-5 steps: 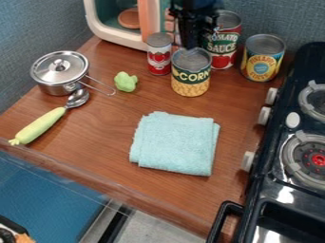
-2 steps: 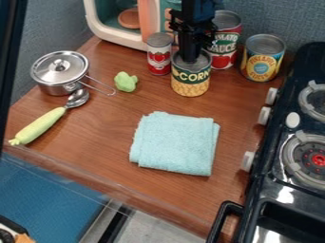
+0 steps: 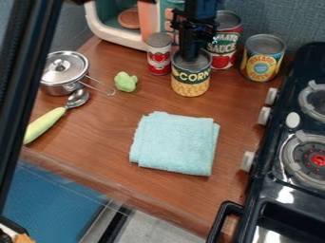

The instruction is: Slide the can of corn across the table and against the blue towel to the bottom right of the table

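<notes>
The black gripper (image 3: 189,56) hangs at the upper middle of the camera view, its tips down at the lid of the can of corn (image 3: 190,81); whether they touch it I cannot tell. Upright on the wooden table, the can stands in front of the tomato sauce can. Folded into a square, the blue towel (image 3: 175,143) lies flat at mid-table, below the can and apart from it.
A small red-and-white can (image 3: 159,57), tomato sauce can (image 3: 223,42) and pineapple can (image 3: 262,58) stand around the corn. Left are a green toy (image 3: 126,81), lidded pot (image 3: 62,71) and spoon (image 3: 45,123). The stove (image 3: 285,185) borders the right.
The gripper has come down over the can of corn, then shifted very slightly. A dark arm part has swung in over the left side, covering part of the pot and spoon. Can and towel stayed put.
</notes>
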